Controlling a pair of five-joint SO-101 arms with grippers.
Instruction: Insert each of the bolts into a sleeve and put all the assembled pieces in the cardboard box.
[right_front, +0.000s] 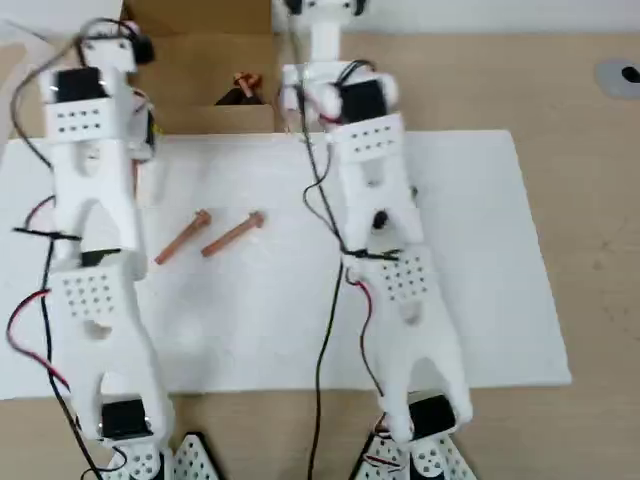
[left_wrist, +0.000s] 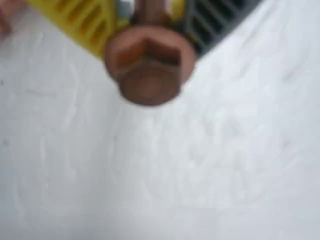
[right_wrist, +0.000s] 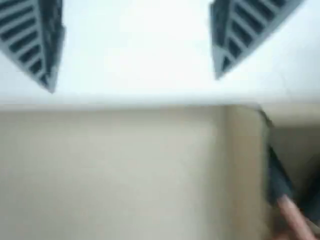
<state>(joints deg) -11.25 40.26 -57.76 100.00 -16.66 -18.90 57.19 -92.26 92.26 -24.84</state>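
Left pincer (left_wrist: 150, 20) clamps a copper hex-head bolt (left_wrist: 149, 65), arm stretched low over the white sheet (left_wrist: 200, 175). Right pincer (right_wrist: 134, 80) gapes wide and empty, arm extended to the brown cardboard box (right_wrist: 125, 170) wall.

2 copper bolts (right_front: 183, 237) (right_front: 233, 234) lie loose on 1 white sheet (right_front: 480, 260). 1 more bolt (left_wrist: 149, 65) appears head-on in the left wrist view. 2 assembled pieces (right_front: 243, 87), bolts in black sleeves, sit inside 1 cardboard box (right_front: 210, 120). 2 arms (right_front: 95, 200) (right_front: 380, 180) stand at 1 table (right_front: 590, 200).
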